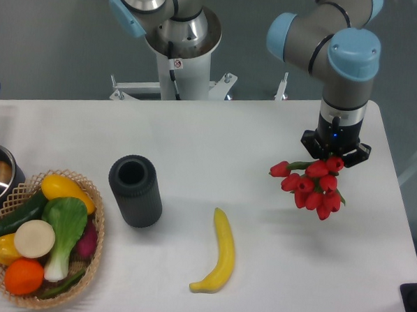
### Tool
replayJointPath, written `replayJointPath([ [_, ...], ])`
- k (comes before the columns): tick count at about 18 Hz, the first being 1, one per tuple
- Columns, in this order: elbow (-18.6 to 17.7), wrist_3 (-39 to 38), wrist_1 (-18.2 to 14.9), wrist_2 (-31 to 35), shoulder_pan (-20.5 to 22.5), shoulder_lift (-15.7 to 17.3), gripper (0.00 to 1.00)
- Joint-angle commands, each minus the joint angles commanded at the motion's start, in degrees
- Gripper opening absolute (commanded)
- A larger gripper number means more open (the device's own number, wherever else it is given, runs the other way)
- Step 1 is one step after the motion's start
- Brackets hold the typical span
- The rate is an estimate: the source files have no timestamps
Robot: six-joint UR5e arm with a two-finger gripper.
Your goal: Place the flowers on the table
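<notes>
Flowers [313, 185] clamped in end effector [333, 157] over white table [216, 142]; grey floor behind

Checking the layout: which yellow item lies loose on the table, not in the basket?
The banana, lying alone on the table; the other yellow pieces sit inside the basket.

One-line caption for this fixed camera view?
Hand holding red flowers over the table, right of a banana and dark vase.

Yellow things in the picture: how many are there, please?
3. A banana lies on the table's front middle. In the basket at the left, a yellow squash sits on top and a yellow pepper at its left edge. More may be hidden underneath.
</notes>
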Motion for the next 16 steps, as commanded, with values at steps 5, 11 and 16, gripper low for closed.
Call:
replayJointPath([
  [5,0.61,-0.17,0.0,-0.26,-0.7,-1.31,0.0],
  [11,2.9,-2.11,0.26,-0.09,-2.8,-8.43,0.11],
  [16,2.99,-2.9,0.18,-0.26,-3.34,-9.23,0.79],
])
